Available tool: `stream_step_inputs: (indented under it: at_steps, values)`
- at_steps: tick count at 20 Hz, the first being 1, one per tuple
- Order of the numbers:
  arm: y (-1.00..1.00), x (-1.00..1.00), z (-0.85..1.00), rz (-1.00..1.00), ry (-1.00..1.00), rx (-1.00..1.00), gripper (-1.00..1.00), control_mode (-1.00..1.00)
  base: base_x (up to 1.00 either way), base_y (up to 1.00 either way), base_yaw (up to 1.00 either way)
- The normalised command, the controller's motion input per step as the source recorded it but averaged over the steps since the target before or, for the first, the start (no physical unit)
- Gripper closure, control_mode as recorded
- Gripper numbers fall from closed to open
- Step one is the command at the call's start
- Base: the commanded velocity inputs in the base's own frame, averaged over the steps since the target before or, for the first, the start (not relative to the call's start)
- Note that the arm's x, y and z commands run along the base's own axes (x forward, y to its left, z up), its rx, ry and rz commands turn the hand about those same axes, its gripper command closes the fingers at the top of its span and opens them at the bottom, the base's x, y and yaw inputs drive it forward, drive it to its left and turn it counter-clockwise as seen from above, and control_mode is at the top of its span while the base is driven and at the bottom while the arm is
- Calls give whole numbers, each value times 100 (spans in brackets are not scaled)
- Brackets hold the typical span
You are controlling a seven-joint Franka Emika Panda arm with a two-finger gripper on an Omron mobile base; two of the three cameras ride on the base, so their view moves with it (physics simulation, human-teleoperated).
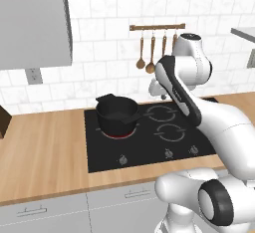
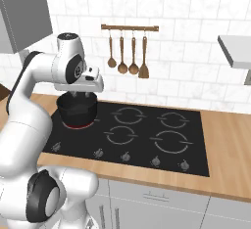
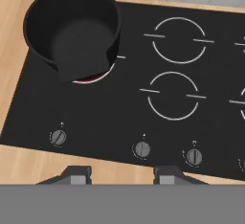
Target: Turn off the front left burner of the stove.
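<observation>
The stove [image 1: 144, 150] [image 2: 147, 147] [image 3: 110, 113] is a glossy black glass cooktop set into the wooden counter. Its front left burner [image 1: 119, 134] [image 2: 78, 124] [image 3: 93, 79] glows red as a thin arc under a black pot [image 1: 117, 111] [image 2: 77, 106] [image 3: 72, 27] that covers most of it. My gripper [image 2: 80, 96] [image 3: 122, 175] hangs open above the stove, to the right of the pot, holding nothing. A row of small round knobs runs along the front edge.
Wooden spoons hang from a rail [image 1: 157, 27] [image 2: 130, 27] on the tiled wall. A grey wall cabinet [image 1: 35, 23] sits upper left and a grey shelf [image 2: 235, 52] on the right. Light wooden countertop [image 1: 45, 147] [image 2: 228, 140] flanks the stove.
</observation>
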Motion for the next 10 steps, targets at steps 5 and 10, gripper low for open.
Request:
stream_step_inputs:
  at_steps: [5,10]
  values:
    - [0,-2,-5,1,3,0,-100,-100,0,0,0]
    - [0,-9,-19,13,1,0,-100,-100,0,0,0]
